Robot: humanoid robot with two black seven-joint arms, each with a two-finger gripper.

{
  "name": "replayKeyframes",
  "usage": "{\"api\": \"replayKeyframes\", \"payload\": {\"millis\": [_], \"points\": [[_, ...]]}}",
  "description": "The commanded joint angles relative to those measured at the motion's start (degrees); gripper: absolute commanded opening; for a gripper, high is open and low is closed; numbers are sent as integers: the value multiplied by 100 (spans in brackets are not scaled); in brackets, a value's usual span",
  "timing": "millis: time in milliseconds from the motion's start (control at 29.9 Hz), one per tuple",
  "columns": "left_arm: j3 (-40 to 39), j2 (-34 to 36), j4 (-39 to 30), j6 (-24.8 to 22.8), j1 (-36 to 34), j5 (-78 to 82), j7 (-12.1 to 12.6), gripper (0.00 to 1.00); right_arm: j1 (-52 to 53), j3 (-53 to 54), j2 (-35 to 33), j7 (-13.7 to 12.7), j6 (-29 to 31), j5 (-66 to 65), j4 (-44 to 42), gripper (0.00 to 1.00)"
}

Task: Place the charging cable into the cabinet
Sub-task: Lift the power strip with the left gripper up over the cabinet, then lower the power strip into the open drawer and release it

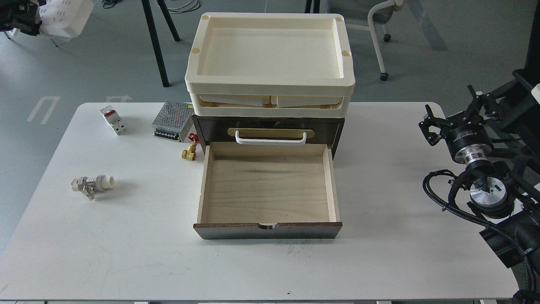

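Note:
The charging cable, a white power strip, hangs high off the table at the view's top left corner, partly cut off by the edge. My left gripper is shut on its left end; only the dark tip shows. The cabinet is a dark brown unit at the table's middle. Its lower pale wood drawer is pulled out towards me and empty. The upper drawer has a white handle. My right gripper is open and empty, far right of the cabinet.
Cream plastic trays are stacked on the cabinet. Left of it lie a perforated metal power-supply box, a white breaker with a red switch, a brass valve and a white pipe fitting. Chair and table legs stand behind.

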Motion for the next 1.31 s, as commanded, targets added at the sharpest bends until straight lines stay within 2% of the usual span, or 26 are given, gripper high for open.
{"api": "replayKeyframes", "payload": {"millis": [0, 201, 368, 536, 669, 803, 870, 1038, 1138, 1272], "points": [[-12, 286, -1299, -390, -396, -84, -2, 2, 9, 3, 0, 0, 1, 7, 9, 100], [-12, 366, -3348, -838, -897, -75, -2, 2, 0, 3, 0, 0, 1, 7, 9, 100], [-21, 165, -4622, -1409, -1468, -75, -2, 2, -9, 11, 0, 0, -8, -1, 0, 100], [-12, -354, -5696, -1910, -1531, -75, -2, 2, -9, 20, 0, 0, -8, -1, 0, 100], [120, -1004, -5794, -2324, -1111, -49, 47, 2, 0, 20, 0, 0, -8, -1, 0, 100], [137, -1417, -5759, -2351, -364, -14, 590, 2, 9, 20, 0, 0, -8, -1, 9, 100], [155, -1567, -5584, -2351, 31, 21, 750, 2, 9, 20, 0, 9, -8, -1, 9, 100], [85, -1752, -5100, -2307, 1051, 942, 698, 2, 9, 20, 0, 0, -8, 7, 9, 100], [76, -1752, -5100, -2237, 1360, 1120, 522, 3, -9, 12, 0, 0, 1, 7, 27, 100], [67, -1787, -4925, -2193, 1720, 1374, 539, 3, -17, 3, 0, 0, 1, 7, 18, 100]]}}
